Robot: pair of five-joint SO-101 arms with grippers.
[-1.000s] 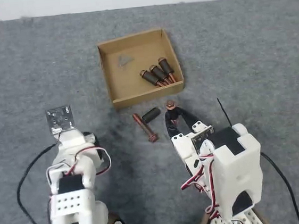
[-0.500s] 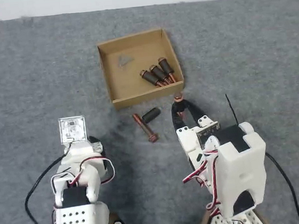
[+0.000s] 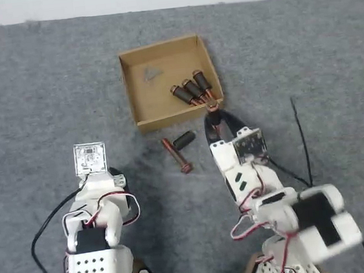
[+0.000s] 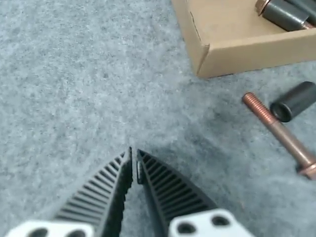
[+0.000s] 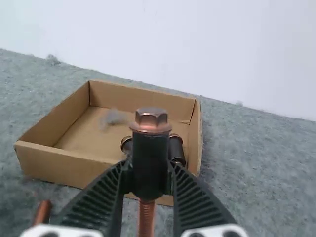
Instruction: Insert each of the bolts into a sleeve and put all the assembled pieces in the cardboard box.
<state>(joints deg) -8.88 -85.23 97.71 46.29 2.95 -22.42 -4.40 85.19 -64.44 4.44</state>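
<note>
The right gripper (image 3: 215, 125), clamped on an assembled bolt and sleeve (image 3: 214, 109), has advanced to the near rim of the cardboard box (image 3: 167, 118), while the left gripper (image 4: 134, 160) rests closed and empty.

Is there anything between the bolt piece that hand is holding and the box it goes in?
Nothing visible except the low front wall of the box. The right hand holds the piece upright just in front of that wall. Three finished pieces lie along one side inside; the floor beside them is bare except for a small grey scrap.
</note>
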